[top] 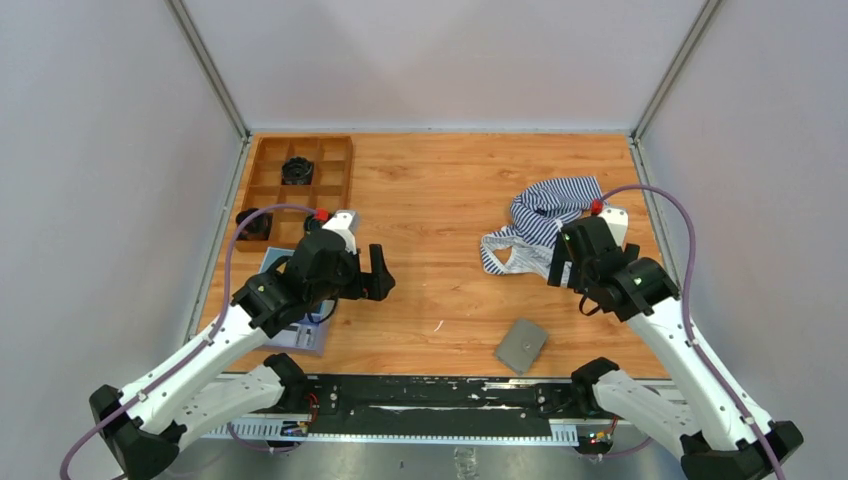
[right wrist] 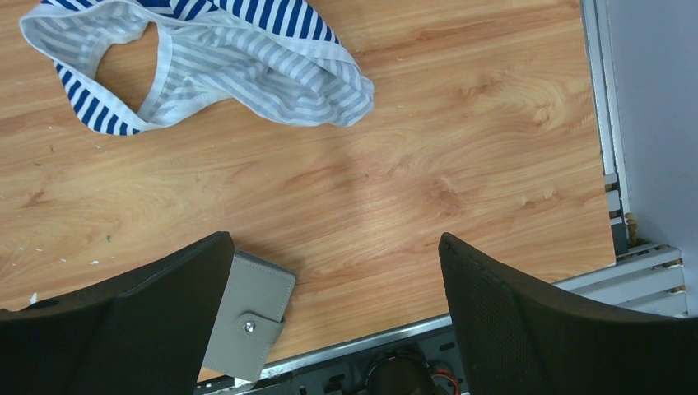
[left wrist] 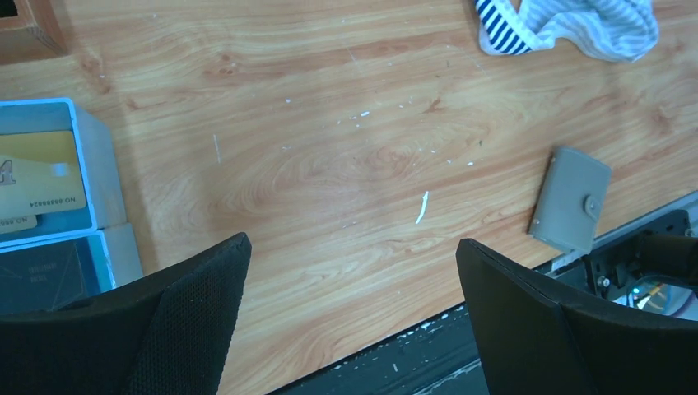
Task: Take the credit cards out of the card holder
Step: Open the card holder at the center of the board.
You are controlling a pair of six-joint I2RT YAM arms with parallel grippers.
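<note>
Nothing of the job shows as done. The wallet lies flat and folded shut at the near edge of the table, right of centre, with its tab fastened over the front by a small stud. No card pokes out of it. I judge that everything is left to do: get hold of it, undo the tab, open it and draw the cards out.

My left pincer hangs spread wide over bare wood on the left, pinching nothing, well apart from the wallet. My right pincer is spread just as wide and empty too. It hovers over the near right of the table, and the wallet peeks out from under its left finger.

Whether the wallet holds any cards I cannot tell, since it is closed. In the right wrist view my finger covers part of it. A gold card lies in a blue tray on the near left. Only part of it shows at the edge of the left wrist view, and from above my left arm hides most of the tray. Its print is too small to read, and I cannot say if it belongs to this job. A striped cloth lies far right.
</note>
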